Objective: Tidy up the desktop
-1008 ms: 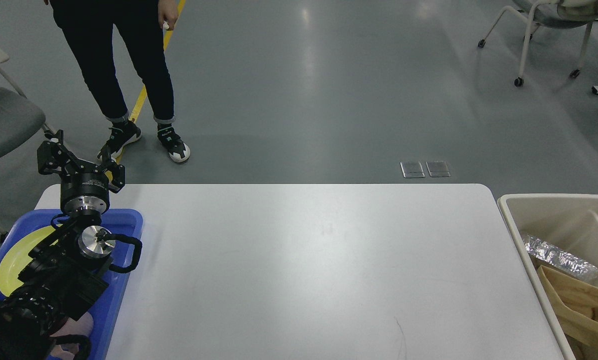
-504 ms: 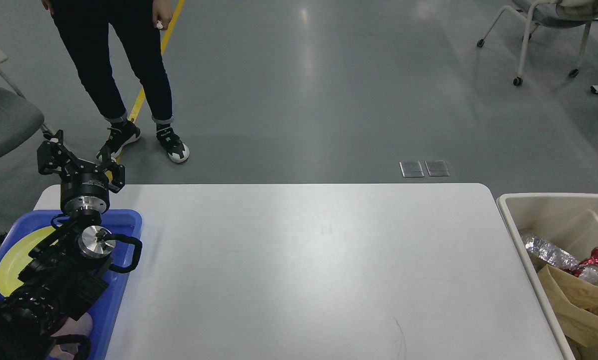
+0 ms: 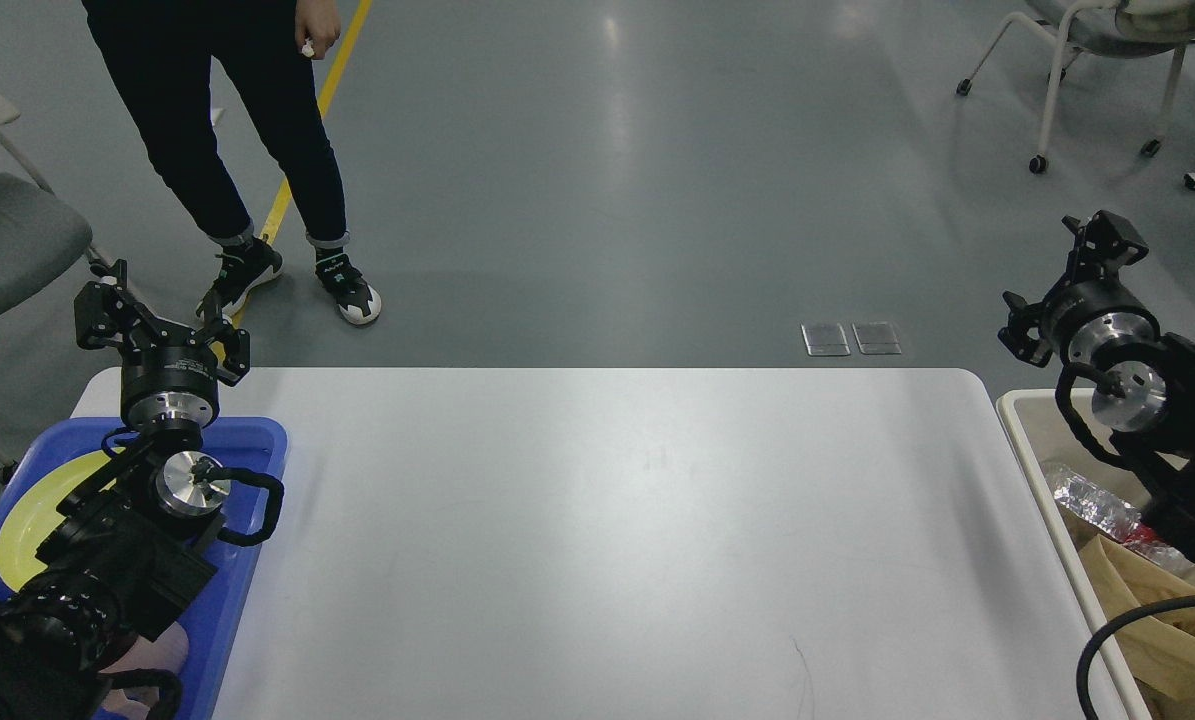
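Observation:
The desktop [image 3: 607,520] is a wide white tabletop with rounded corners, and its middle surface is bare. My left gripper [image 3: 162,325] hangs over the table's far left corner, above a blue tray [image 3: 262,440]. It is open with nothing between its fingers. My right gripper [image 3: 1062,285] is raised beyond the table's far right corner, over the back of a beige bin [image 3: 1027,440]. Its fingers stand apart and hold nothing.
The blue tray holds a yellow plate [image 3: 32,500], partly hidden by my left arm. The bin contains crumpled foil [image 3: 1092,505] and brown paper [image 3: 1157,630]. A person [image 3: 257,150] stands on the floor behind the left corner. Chairs stand at far left [image 3: 7,240] and far right [image 3: 1097,40].
My right arm has come into view at the right, rising above the bin. A red item has appeared in the bin. The left arm has not moved. The person kept their feet in place.

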You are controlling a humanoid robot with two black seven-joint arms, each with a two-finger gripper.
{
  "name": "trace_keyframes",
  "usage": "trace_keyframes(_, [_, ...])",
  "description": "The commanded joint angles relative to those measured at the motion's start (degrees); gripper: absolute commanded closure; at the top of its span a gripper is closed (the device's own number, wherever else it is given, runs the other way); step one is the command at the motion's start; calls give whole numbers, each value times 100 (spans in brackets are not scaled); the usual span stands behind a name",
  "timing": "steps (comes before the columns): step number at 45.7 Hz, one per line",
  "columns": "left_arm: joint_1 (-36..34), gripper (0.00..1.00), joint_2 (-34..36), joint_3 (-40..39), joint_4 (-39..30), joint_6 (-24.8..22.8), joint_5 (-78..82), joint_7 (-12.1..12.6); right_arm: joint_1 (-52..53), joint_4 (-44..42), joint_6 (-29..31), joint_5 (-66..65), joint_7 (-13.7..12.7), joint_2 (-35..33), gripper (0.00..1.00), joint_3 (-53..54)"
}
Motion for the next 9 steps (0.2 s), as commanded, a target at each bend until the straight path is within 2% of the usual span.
trace_keyframes(1, [0,3,-1,0,0,0,-7,0,-66,284,21,3,491,412,0,559])
trace_keyframes(9, [0,3,-1,0,0,0,2,0,-31,293,21,-6,685,940,0,700])
